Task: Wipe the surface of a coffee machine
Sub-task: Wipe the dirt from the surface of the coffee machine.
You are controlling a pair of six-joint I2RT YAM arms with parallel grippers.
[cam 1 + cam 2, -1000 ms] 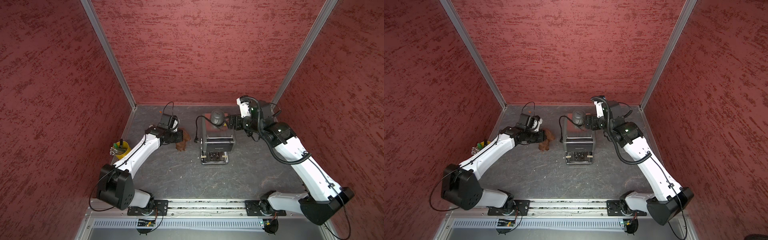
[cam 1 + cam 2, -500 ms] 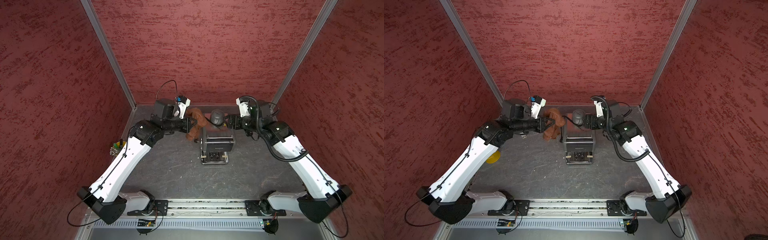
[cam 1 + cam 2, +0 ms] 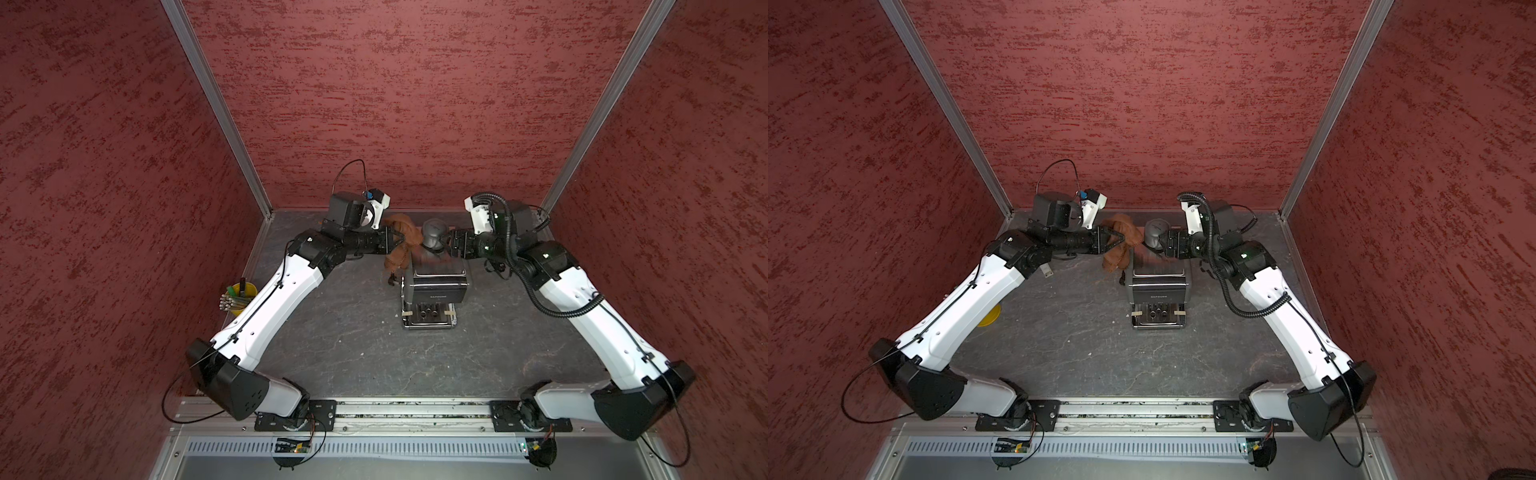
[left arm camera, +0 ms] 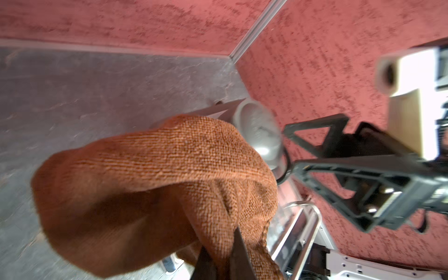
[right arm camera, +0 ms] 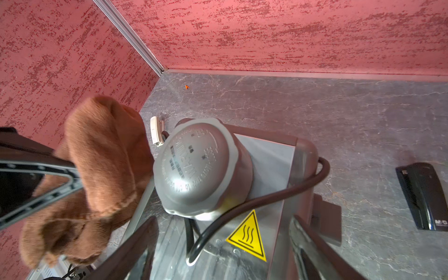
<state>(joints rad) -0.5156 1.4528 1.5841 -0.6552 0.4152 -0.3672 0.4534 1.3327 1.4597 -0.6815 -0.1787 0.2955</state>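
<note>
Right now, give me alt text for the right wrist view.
A grey dome on the coffee machine fills the centre, black cord and yellow sticker nearby. A brown cloth hangs beside it from the left tool.

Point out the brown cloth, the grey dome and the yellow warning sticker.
brown cloth (image 4: 155, 169): left wrist view, on the bulging upper fold.
grey dome (image 5: 196, 167): right wrist view, on its embossed top face.
yellow warning sticker (image 5: 249, 236): right wrist view, on the triangle's centre.
</note>
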